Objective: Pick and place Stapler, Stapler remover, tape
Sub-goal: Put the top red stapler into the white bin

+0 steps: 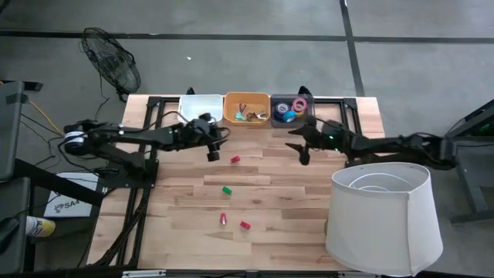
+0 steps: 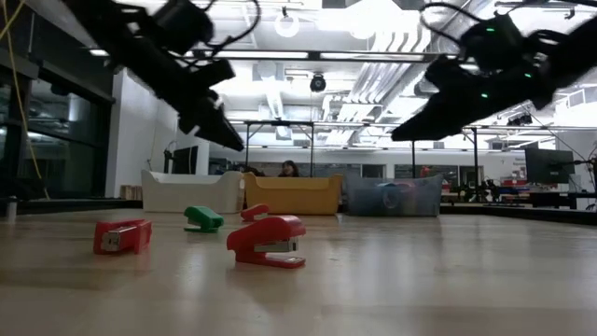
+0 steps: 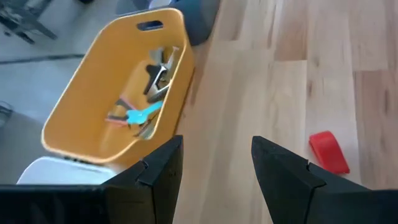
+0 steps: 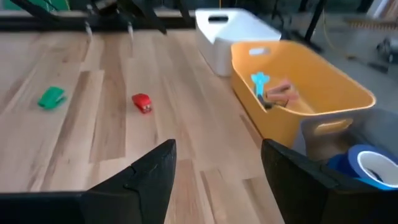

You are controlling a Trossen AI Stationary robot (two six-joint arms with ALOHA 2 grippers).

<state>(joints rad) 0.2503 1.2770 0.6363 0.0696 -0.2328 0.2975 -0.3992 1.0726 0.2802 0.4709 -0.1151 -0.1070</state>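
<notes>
Lying loose on the wooden table [image 1: 185,208]: four small staplers, three red [image 1: 235,159] [image 1: 223,218] [image 1: 245,225] and one green [image 1: 227,189], all well apart. Orange bin [image 1: 245,98] holds staple removers [image 3: 146,113], one light blue. Dark bin [image 1: 275,113] holds tape rolls [image 1: 292,108], ring-shaped, blue, pink and purple. White bin [image 1: 199,104] beside them. Left gripper [image 1: 214,150] and right gripper [image 1: 302,151] hover just before the bins, fingers spread, holding nothing.
</notes>
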